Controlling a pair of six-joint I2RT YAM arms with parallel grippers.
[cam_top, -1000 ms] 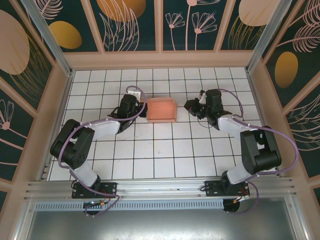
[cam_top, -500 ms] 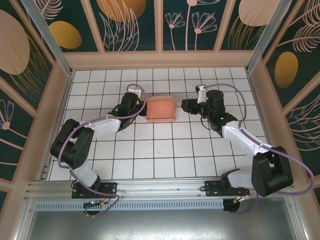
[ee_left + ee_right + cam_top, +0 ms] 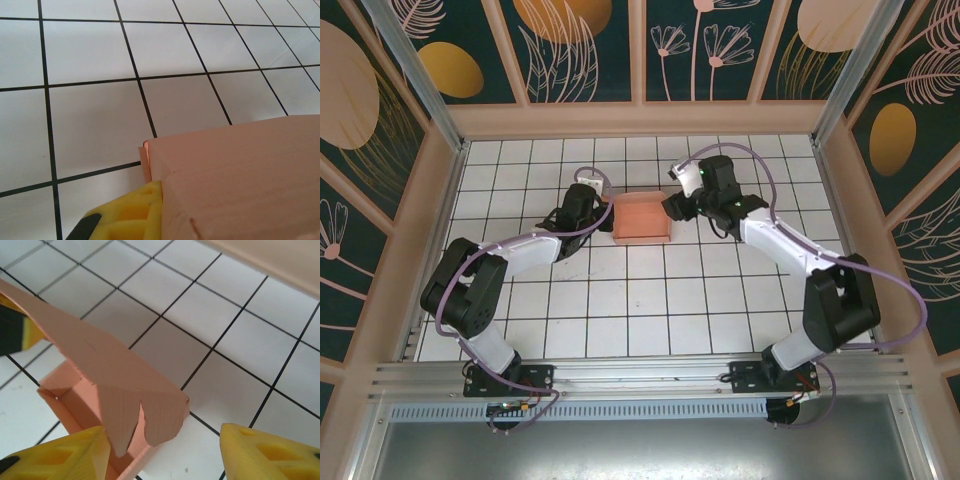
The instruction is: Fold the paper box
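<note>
The salmon-pink paper box [image 3: 642, 220] stands folded up on the tiled floor, its lid [image 3: 115, 370] half raised, with rounded flaps hanging at the free end. My left gripper [image 3: 604, 217] is shut on the raised lid's left end. One yellow finger [image 3: 127, 212] presses that end [image 3: 240, 175], and the other finger is hidden under the lid. My right gripper [image 3: 672, 207] is open at the box's right end. Its yellow fingers [image 3: 55, 457] stand either side of the hanging lid flaps without touching them. The box's open inside [image 3: 75, 400] shows below the lid.
White tiles with black lines cover the floor [image 3: 650, 300]. A tan wooden wall [image 3: 640, 118] runs along the back, just beyond the right gripper, with side walls left and right. Both arms reach in from the near edge.
The right arm has swung left and brought its open gripper from a tile away up to the box's right end. The left gripper and the box have stayed in place.
</note>
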